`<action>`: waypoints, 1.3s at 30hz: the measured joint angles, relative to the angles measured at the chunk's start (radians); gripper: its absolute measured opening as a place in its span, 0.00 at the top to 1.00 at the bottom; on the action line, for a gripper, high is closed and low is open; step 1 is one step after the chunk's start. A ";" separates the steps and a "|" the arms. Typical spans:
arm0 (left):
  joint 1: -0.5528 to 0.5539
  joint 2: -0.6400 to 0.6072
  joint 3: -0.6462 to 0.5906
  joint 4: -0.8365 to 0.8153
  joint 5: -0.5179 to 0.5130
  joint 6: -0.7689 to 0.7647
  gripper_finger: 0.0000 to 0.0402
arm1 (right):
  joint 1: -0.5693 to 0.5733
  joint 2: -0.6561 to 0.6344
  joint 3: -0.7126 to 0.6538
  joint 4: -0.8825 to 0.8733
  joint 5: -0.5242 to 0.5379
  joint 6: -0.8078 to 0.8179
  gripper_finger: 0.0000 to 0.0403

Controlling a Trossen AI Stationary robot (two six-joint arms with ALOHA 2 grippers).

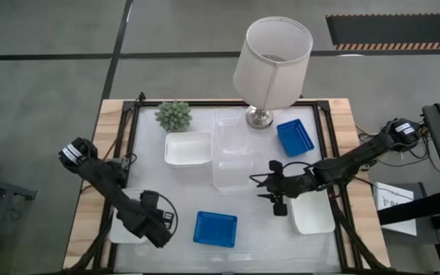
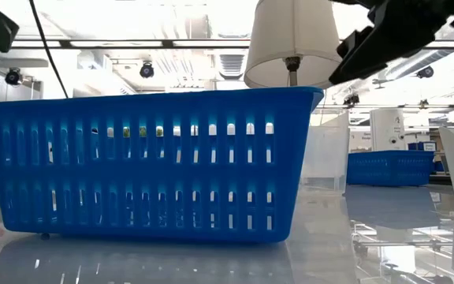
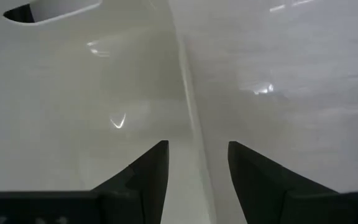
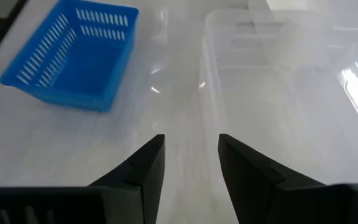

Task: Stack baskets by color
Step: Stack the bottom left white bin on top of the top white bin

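Two dark robot arms worked over a glossy white bench (image 1: pixel 243 229) scattered with small baskets. The left hand (image 1: pixel 157 228) sat low at the bench's near-left corner, its two fingers (image 3: pixel 145 171) parted on either side of the rim of a white basket (image 1: pixel 124 229); whether they pinched that rim could not be told. The right hand (image 1: pixel 270 186) hovered near the bench's middle, fingers apart and holding nothing, just beside the near edge of a clear basket (image 1: pixel 231 174), which lay against a second clear basket (image 1: pixel 234 130) behind it. A blue gridded basket (image 1: pixel 215 229) stood at the near edge between the two hands, filling the low view, and a second blue basket (image 1: pixel 295 137) lay tilted at the far right, close to the base of a white-shaded lamp (image 1: pixel 272 53). Another white basket (image 1: pixel 188 148) rested left of the clear pair, just in front of a small green plant (image 1: pixel 173 114), and a third white basket (image 1: pixel 313 216) lay under the right arm.
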 joint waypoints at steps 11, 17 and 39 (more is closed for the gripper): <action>-0.001 0.049 0.000 0.024 -0.003 0.008 0.80 | 0.034 -0.033 0.000 0.008 0.001 -0.009 0.64; -0.001 0.051 -0.001 0.024 -0.014 -0.001 0.94 | 0.041 -0.033 0.000 0.008 0.000 -0.012 0.65; 0.000 0.049 0.289 -0.336 -0.030 0.653 1.00 | 0.041 -0.033 0.000 0.009 0.008 -0.014 0.64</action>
